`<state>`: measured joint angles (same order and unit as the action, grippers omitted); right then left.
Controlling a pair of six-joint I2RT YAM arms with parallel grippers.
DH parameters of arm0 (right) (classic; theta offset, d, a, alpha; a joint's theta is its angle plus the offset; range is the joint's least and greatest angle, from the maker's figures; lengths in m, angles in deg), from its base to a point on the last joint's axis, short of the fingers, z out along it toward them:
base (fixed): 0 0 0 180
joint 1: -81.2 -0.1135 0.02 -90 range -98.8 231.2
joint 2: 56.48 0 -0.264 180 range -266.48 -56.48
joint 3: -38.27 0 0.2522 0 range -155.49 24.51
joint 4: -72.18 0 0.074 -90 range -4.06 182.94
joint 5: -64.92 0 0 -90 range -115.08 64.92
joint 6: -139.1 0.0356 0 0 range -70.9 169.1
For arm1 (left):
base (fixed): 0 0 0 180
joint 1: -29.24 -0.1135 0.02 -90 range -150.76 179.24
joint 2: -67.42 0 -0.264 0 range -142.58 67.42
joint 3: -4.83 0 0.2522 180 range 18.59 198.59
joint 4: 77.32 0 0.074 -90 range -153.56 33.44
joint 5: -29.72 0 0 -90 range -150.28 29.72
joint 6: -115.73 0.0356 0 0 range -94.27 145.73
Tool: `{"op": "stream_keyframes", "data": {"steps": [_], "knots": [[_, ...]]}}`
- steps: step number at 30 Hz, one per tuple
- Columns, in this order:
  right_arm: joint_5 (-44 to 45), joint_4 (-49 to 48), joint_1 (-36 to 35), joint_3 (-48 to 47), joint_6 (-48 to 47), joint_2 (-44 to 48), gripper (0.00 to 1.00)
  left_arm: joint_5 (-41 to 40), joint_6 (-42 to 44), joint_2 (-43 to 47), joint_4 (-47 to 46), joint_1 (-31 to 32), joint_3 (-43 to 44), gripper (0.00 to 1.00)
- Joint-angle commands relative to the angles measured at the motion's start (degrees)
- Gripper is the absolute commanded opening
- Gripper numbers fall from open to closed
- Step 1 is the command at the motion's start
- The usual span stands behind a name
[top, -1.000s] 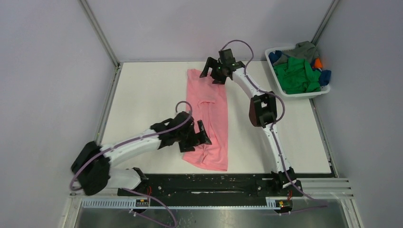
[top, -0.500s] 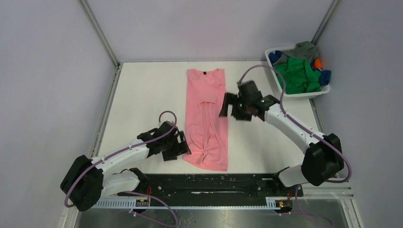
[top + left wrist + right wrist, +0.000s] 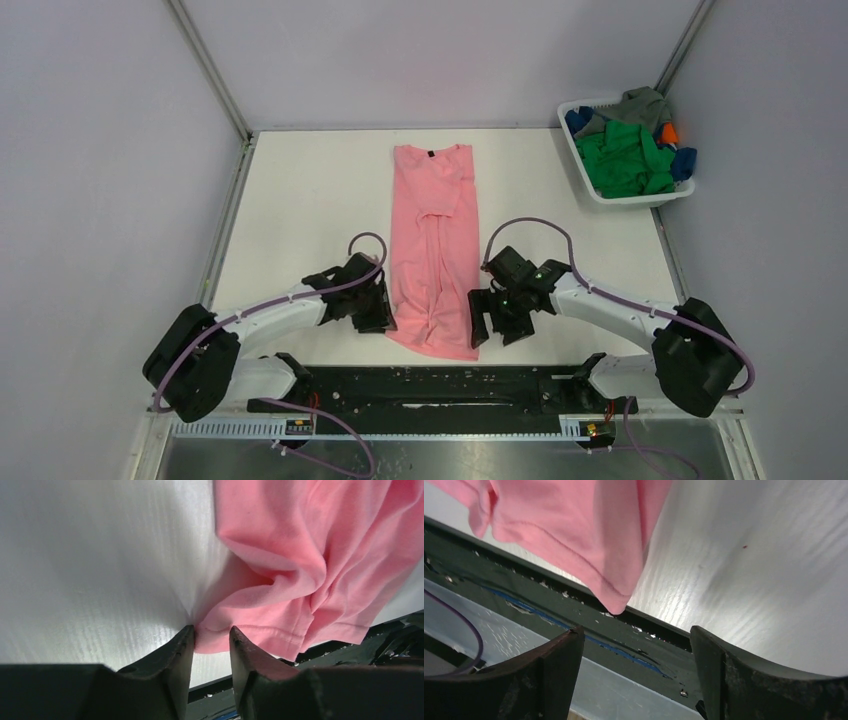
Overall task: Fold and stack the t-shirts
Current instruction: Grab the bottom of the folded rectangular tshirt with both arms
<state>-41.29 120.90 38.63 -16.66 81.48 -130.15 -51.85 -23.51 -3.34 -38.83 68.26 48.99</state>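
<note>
Flanking the white table (image 3: 300, 200), 3 grey walls (image 3: 100, 150) enclose the salmon t-shirt (image 3: 435, 240)

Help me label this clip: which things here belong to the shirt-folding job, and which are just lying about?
Job: pink t-shirt flat on the table; green t-shirt, grey t-shirt, blue t-shirt and orange t-shirt heaped in the basket.
Just lying about: white basket; table.

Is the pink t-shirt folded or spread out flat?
Partly folded: the pink t-shirt lies as a narrow lengthwise strip, its sides folded inward.
</note>
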Motion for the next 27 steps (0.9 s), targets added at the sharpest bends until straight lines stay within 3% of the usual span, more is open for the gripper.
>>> {"op": "stream_keyframes", "data": {"steps": [1,3,6,9,16,20,27], "knots": [[-3.1,-3.4,-4.8,2.4,0.1,-1.3,0.84,-1.3,0.9,-2.1,-0.7,2.5,-1.8,0.31],[-2.7,-4.7,-5.8,3.3,0.3,-2.3,0.81,-1.9,0.1,-1.9,-1.0,4.0,-2.5,0.26],[-2.4,-7.8,-6.2,5.2,0.3,-4.1,0.72,-2.7,-0.7,-1.3,-1.1,4.4,-3.5,0.00],[-2.2,-10.1,-6.3,5.2,-0.3,-5.7,0.63,-2.3,-2.5,1.2,-1.4,5.4,-5.0,0.00],[-4.5,-13.1,-6.7,4.8,-1.0,-9.4,0.52,-0.4,-8.4,9.1,-3.0,8.0,-8.7,0.00],[-6.4,-13.6,-7.4,4.7,-0.6,-12.2,0.29,-0.1,-10.3,10.8,-3.5,8.9,-9.0,0.00],[0.4,-7.4,-7.8,3.0,-0.4,-4.9,0.18,1.6,-12.4,16.5,-4.9,9.7,-7.8,0.00]]}}
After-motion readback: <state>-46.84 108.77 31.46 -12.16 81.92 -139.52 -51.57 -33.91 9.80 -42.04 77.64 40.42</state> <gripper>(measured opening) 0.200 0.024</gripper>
